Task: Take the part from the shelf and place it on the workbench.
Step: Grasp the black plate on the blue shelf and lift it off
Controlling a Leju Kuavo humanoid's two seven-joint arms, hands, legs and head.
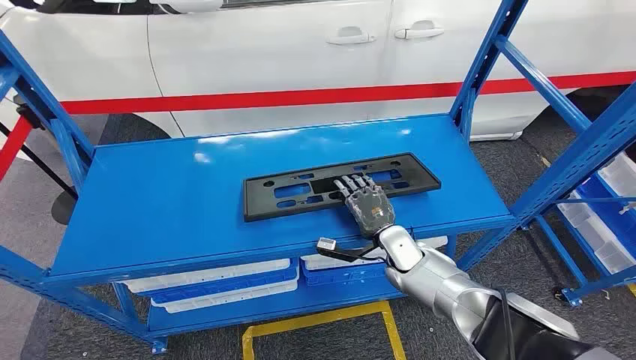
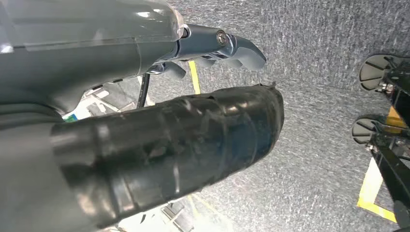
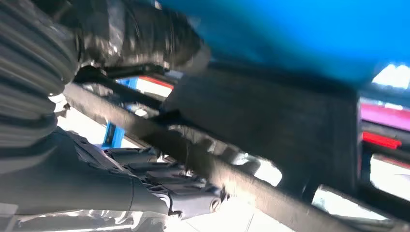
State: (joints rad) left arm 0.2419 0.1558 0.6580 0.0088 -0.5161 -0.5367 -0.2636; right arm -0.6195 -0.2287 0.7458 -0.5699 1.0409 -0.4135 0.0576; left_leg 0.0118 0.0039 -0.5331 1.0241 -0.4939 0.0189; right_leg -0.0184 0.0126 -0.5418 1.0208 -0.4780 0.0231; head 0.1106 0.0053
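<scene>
Part first: a long, flat, black plastic mounting plate (image 1: 341, 186) with rectangular cut-outs is held tilted, its near edge raised off the top surface of the blue metal shelf (image 1: 172, 202), toward the shelf's right half and near its front edge; its long axis runs across the robot's view, left to right, tilted slightly so the right end sits a little farther back. The right hand (image 1: 365, 202) reaches in from the front edge and lies over the plate's near rim, right of its middle, with fingers extended forward onto the central cut-out; so the plate is directly under and ahead of that hand, its length crossing the line of the fingers. In the right wrist view the dark fingers (image 3: 188, 191) sit close against a rail of the plate, and though the picture is blurred, they have closed round the rim. The left hand (image 2: 212, 48) hangs low over grey carpet, holding nothing, fingers loosely curled, well apart from the shelf; the right hand is plainly the nearer. My judgement: the grasp is made, the lift just begun. Beyond the shelf stands a white car with a red stripe (image 1: 300, 97); white plastic bins (image 1: 217, 281) sit on the lower level.
</scene>
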